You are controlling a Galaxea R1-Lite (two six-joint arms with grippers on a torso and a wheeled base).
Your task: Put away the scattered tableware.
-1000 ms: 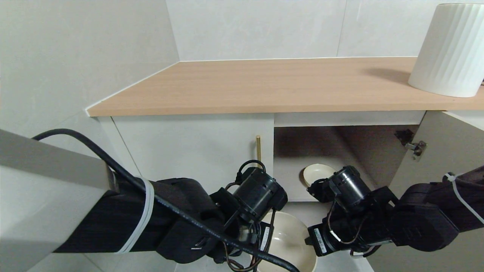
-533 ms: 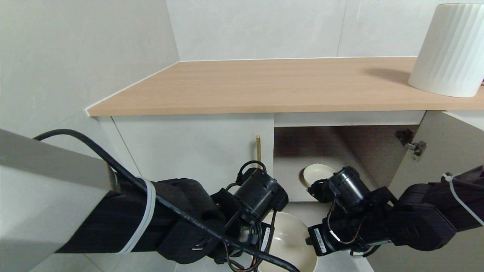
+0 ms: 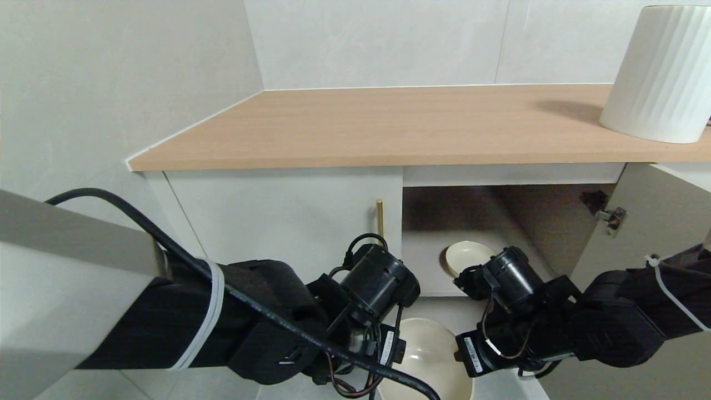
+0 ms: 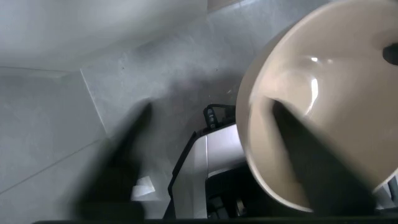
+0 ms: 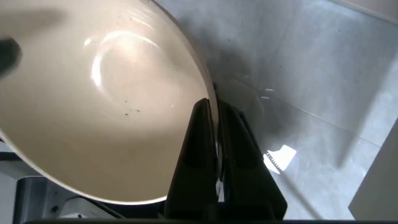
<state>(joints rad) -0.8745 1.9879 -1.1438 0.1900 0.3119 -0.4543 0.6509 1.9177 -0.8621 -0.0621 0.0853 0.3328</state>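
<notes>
1. In the head view both wrists cover their own fingers, and the bottom edge of that view cuts the bowl [image 3: 427, 355] short.
2. The left gripper [image 4: 211, 109] shows as two dark, blurred fingers [image 4: 124, 162] spread wide. One is over the floor and the other is across the bowl's inside, with the rim between them. I cannot tell whether either touches the rim.
3. The right gripper [image 5: 212, 107] is pinched on the bowl's rim, one finger inside and one outside.
4. The bowl hangs between the two arms, above the grey tiled floor [image 5: 323, 81], in front of the cabinet [image 3: 278, 216].
5. The cabinet's right door [image 3: 639, 222] stands open. On the shelf inside lies a small pale dish [image 3: 466, 255], partly behind the right wrist.
6. A brass handle [image 3: 379, 218] sits on the closed left door.
7. Above is a wooden counter [image 3: 389, 128] set in a corner of pale walls [image 3: 111, 83]. A white ribbed container [image 3: 661, 72] stands at its right end, cut by the frame.
8. The bowl is round and cream, and its mouth faces up toward the head camera. It has no long axis.
</notes>
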